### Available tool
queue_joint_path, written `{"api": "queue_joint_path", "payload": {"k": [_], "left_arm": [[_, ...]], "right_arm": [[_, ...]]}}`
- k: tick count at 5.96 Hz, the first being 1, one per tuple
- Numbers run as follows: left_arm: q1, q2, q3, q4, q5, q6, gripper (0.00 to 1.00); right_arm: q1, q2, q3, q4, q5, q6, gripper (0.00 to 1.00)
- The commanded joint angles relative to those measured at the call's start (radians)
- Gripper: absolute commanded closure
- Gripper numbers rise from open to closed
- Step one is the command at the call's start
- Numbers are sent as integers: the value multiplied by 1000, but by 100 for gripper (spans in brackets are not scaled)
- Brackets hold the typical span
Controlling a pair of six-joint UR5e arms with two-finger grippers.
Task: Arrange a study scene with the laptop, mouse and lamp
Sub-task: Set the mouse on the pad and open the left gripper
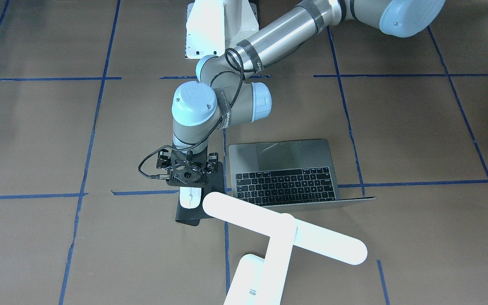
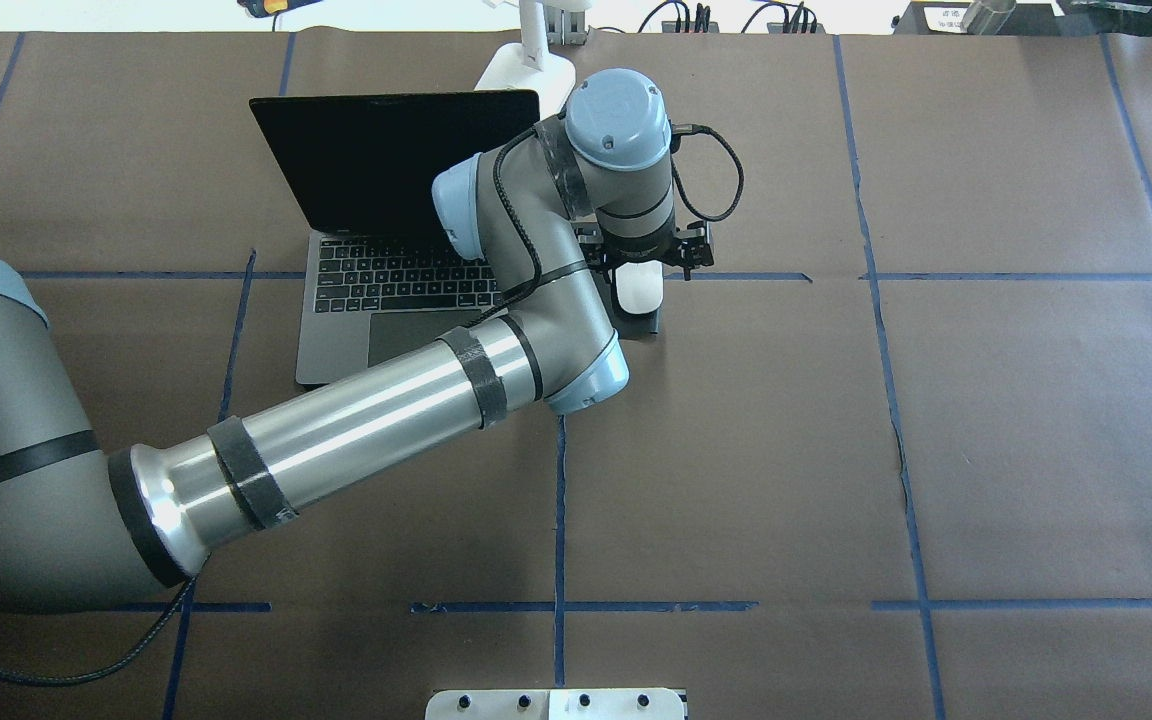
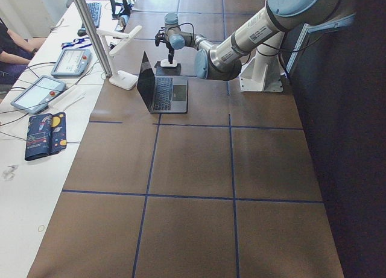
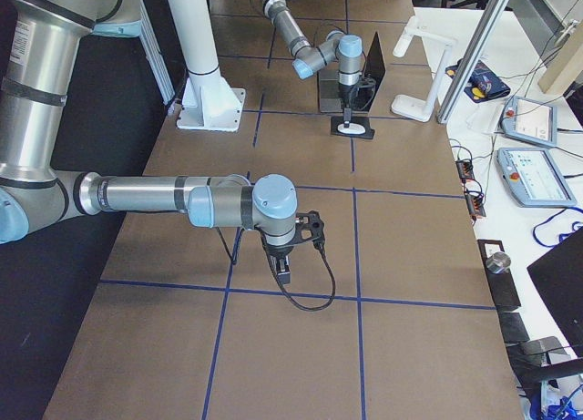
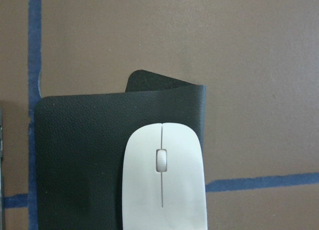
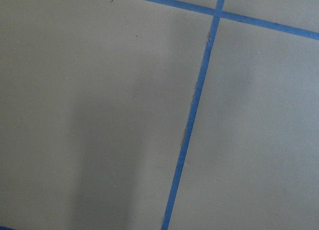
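The dark-grey laptop point(image 1: 286, 169) stands open, its black screen upright in the overhead view point(image 2: 386, 160). The white mouse point(image 5: 164, 180) lies on a flat black pad point(image 5: 79, 160) beside the laptop, as the front view point(image 1: 189, 198) and the overhead view point(image 2: 639, 290) also show. My left gripper point(image 1: 187, 171) points straight down over the mouse's robot-side end; I cannot tell if it is open or shut. The white T-shaped lamp point(image 1: 284, 228) stands behind the laptop and pad. My right gripper point(image 4: 285, 267) hovers well above bare table, far from these; I cannot tell its state.
The white boxy pedestal point(image 1: 203, 29) stands at the robot's side of the table. A side desk with teach pendants point(image 4: 528, 119) and a metal post point(image 3: 90, 31) runs along the far edge behind the lamp. Blue tape lines point(image 6: 192, 120) cross the brown table cover.
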Motion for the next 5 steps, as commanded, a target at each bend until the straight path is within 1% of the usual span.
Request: {"api": "queue_joint_path", "payload": {"k": [1, 2, 3, 4, 5], "left_arm": [[-1, 201, -404, 209, -31, -13, 0], [-1, 340, -633, 291, -31, -3, 0], [-6, 478, -793, 319, -33, 26, 0], [-38, 587, -939, 411, -31, 184, 0], [-85, 684, -1062, 526, -31, 369, 0]], "right_arm": [[0, 0, -1, -1, -1, 5, 0], [0, 0, -4, -1, -1, 5, 0], [0, 0, -6, -1, -6, 9, 0], [0, 0, -6, -1, -7, 20, 0], [0, 0, -7, -1, -7, 20, 0]]}}
